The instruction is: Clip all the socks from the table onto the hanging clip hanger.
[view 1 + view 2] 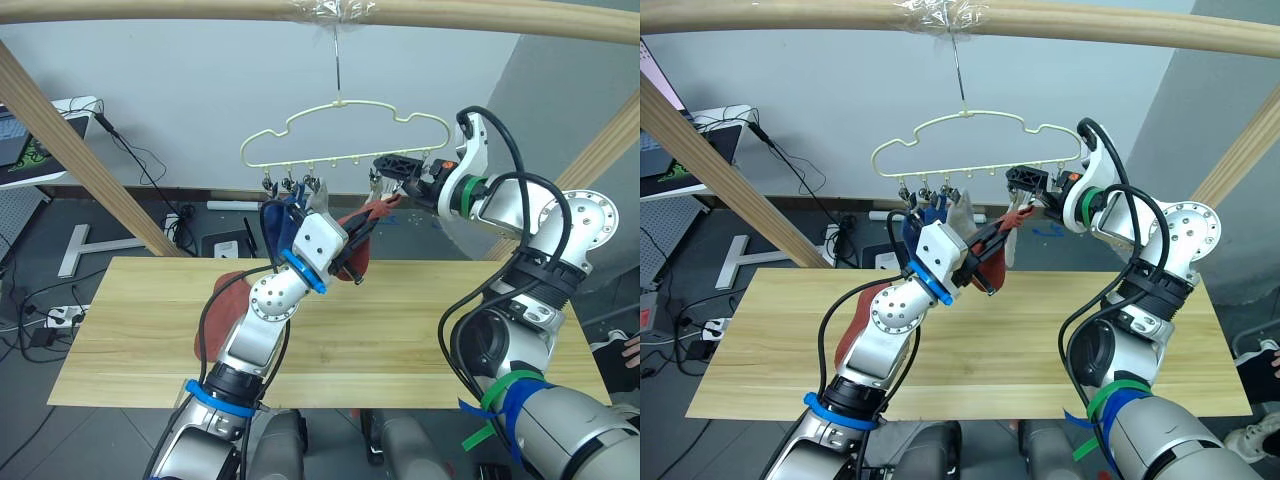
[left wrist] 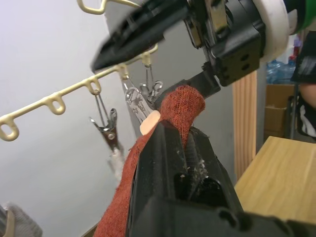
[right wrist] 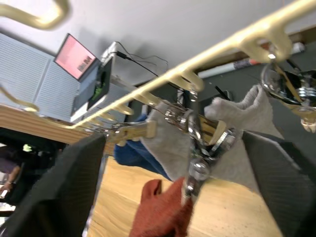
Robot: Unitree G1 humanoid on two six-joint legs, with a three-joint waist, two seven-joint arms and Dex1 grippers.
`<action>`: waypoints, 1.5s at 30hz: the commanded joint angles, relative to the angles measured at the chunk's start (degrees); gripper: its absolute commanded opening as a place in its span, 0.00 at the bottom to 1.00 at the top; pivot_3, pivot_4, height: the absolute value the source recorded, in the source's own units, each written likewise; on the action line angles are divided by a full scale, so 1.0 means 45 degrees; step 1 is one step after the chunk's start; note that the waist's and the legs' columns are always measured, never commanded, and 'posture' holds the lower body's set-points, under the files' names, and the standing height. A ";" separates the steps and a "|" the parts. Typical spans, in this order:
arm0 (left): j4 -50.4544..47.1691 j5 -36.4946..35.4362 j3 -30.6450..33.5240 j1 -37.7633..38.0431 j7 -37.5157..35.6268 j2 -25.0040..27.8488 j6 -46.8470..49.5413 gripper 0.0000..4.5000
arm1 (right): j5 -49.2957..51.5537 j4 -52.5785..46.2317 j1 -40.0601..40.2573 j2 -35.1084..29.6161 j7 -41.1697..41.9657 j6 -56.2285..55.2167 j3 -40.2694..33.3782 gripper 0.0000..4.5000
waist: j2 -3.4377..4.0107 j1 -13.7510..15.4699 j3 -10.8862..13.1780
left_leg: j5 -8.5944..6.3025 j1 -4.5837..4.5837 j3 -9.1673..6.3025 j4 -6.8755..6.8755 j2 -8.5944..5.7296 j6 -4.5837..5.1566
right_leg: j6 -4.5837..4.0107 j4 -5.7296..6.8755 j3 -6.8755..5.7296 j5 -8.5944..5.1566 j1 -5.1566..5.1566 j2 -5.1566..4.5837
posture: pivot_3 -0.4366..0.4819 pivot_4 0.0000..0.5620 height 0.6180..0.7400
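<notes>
The rust-red sock (image 1: pixel 368 215) is held up just under the bottom bar of the clip hanger (image 1: pixel 345 138), toward the hanger's right end. Its top edge is bunched into a rounded fold, and the rest trails down and away as a limp strip. Expect it to handle as light, soft knit: it drapes, stretches and folds, has no stiffness to push with, and should not break. The risk I judge is slip or bunching, not damage.

Your left gripper (image 1: pixel 357 243) is pinched on the sock a little below the fold; in the left wrist view the fingers (image 2: pixel 168 148) sit tight on the fabric, with the fold standing free above them. Keep hold there, near the cuff edge, so a short, firm tab is offered up to the clip.

Your right gripper (image 1: pixel 392 170) is level with the bottom bar, reaching in from the hanger's right. Its fingers (image 3: pixel 74 182) stand spread to either side of a metal clip (image 3: pixel 197 148) and close on nothing that I can see.

Further left under the bar, a blue sock (image 1: pixel 279 222) and a light grey sock (image 1: pixel 317 205) hang already clipped. Another rust-red sock (image 1: pixel 228 295) lies on the table (image 1: pixel 420 320) below the hanger, partly behind the left arm.
</notes>
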 commanded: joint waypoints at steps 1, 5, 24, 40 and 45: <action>-0.0248 -0.0798 -0.0166 -0.0211 -0.0325 -0.0533 0.0595 0.00 | 0.1023 -0.0728 -0.0098 -0.0721 0.0223 0.0098 0.0221 0.98 | 0.0000 0.0004 0.0000 | 0.0000 -0.0003 0.0000 0.0001 -0.0003 0.0000 | 0.0000 -0.0001 -0.0001 0.0000 0.0000 0.0000 | 0.39 0.42 1.00; -0.0307 -0.1669 0.0053 -0.0228 -0.0462 -0.1126 0.1678 0.00 | 0.1501 -0.2100 0.0871 -0.2070 0.1201 0.0098 0.1695 0.98 | 0.0000 0.0011 0.0000 | 0.0000 -0.0006 -0.0002 0.0004 -0.0010 0.0001 | 0.0002 -0.0004 -0.0001 -0.0001 0.0002 0.0003 | 0.37 0.41 1.00; -0.1263 -0.4595 0.1837 0.0058 -0.1648 -0.0054 0.5604 0.97 | -0.2767 -0.6562 0.8445 -0.4352 0.2919 -0.9643 0.7866 1.00 | -0.0004 -0.0372 0.0001 | 0.0002 0.0019 0.0019 0.0175 -0.0011 -0.0003 | 0.0076 0.0126 0.0031 -0.0037 0.0013 0.0064 | 0.37 0.42 1.00; -0.4122 -0.5598 0.3448 0.0405 -0.1840 0.2600 0.7244 0.98 | -0.6179 -0.4015 0.8345 -0.1896 0.1380 -1.4265 0.9482 0.61 | -0.0007 -0.0126 0.0003 | 0.0013 0.0024 0.0015 0.0177 -0.0010 -0.0021 | 0.0074 0.0163 0.0045 -0.0037 -0.0013 0.0040 | 0.46 0.42 1.00; -0.4352 -0.5594 0.3444 0.0451 -0.1837 0.2579 0.7394 0.98 | -0.6418 -0.3440 0.8053 -0.1745 0.1473 -1.4656 0.9460 0.61 | -0.0006 0.0025 0.0003 | 0.0013 0.0025 0.0012 0.0174 0.0004 -0.0021 | 0.0074 0.0168 0.0036 -0.0037 -0.0013 0.0024 | 0.46 0.42 1.00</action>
